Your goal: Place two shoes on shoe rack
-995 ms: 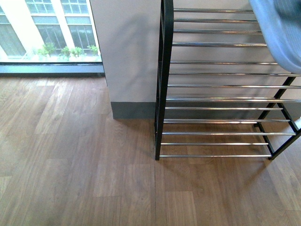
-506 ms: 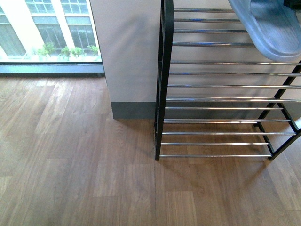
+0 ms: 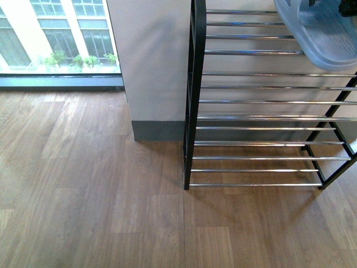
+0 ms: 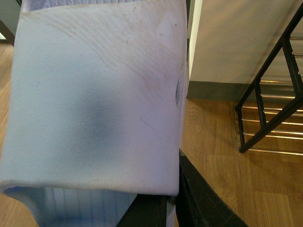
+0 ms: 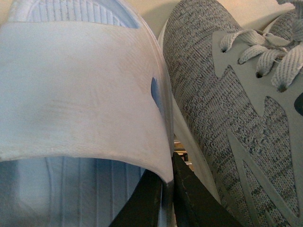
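Nearest the right wrist camera, a pale blue slide (image 5: 80, 85) fills most of the view, its broad strap gripped at one edge by the dark jaws of the right gripper (image 5: 168, 196), which look clamped on the strap; just beside it, touching or nearly so, lies a grey knit sneaker (image 5: 236, 113) with grey laces. In the left wrist view a second slide (image 4: 94, 94) hangs in the same way, its strap pinched at the edge by the left gripper (image 4: 173, 208), jaws closed on it.

The slides look like moulded foam: light, springy, faintly textured and unlikely to mark; the strap is the natural place to hold, though it would probably flex and let the sole swing, so a pinch near the strap's root, where it meets the footbed, should steady it better. The sneaker appears soft in the upper and stiffer at the white sole; its heel collar or tongue would give the firmest hold, the knit toe merely collapsing under pressure.

Further off, the front view shows the upper side of a slide (image 3: 323, 36) raised over the upper chrome bars of the shoe rack (image 3: 195, 95), at the right edge of the frame; whether it touches the bars cannot be told. The bars are smooth and spaced, so a light sole might slip between or along them.
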`<state>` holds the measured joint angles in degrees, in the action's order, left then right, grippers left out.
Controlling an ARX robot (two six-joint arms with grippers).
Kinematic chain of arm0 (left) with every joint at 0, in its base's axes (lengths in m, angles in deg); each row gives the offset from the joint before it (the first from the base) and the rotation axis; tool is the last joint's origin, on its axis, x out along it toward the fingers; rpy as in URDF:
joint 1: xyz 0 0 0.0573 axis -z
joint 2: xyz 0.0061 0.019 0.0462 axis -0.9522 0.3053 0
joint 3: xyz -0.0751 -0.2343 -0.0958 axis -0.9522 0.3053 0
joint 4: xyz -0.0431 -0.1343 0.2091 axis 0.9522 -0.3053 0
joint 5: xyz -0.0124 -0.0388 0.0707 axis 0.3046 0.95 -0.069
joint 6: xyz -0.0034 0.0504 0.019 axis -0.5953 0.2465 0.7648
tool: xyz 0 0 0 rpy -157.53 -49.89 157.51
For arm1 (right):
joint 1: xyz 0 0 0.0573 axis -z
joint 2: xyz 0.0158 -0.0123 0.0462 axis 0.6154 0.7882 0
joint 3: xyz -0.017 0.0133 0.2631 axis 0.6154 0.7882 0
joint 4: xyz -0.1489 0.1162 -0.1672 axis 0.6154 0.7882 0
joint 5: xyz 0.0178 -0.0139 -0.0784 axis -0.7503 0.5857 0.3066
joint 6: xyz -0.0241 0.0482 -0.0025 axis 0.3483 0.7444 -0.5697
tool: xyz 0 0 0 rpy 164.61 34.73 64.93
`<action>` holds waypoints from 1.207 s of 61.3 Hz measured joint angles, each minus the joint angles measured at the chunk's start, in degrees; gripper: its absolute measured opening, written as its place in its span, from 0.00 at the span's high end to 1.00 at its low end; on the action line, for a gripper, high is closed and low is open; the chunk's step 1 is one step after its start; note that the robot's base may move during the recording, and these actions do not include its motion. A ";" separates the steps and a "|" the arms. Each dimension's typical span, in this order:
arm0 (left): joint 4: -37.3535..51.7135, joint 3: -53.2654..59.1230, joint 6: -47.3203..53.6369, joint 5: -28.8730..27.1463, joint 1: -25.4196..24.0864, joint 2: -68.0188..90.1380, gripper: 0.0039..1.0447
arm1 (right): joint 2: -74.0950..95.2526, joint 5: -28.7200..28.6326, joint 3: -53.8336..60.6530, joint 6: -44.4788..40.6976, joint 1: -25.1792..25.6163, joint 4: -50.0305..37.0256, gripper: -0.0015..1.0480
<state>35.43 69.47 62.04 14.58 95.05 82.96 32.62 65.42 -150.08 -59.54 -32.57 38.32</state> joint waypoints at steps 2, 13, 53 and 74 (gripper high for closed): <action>0.00 0.00 0.00 0.00 0.00 0.00 0.98 | -0.02 -0.22 0.00 0.07 -0.02 -0.26 0.89; 0.00 0.00 0.00 0.00 0.00 0.00 0.98 | -1.62 -2.16 1.55 0.98 -0.15 -1.95 0.64; 0.00 0.00 0.00 0.00 0.00 0.00 0.98 | -34.58 -15.87 35.21 9.09 -0.90 -22.29 0.09; 0.00 0.00 0.00 0.00 0.00 0.00 0.98 | -59.74 -22.32 62.55 16.31 6.36 -33.31 0.09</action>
<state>35.43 69.47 62.04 14.58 95.05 82.96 -27.12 43.10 -87.53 -43.23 -26.21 5.01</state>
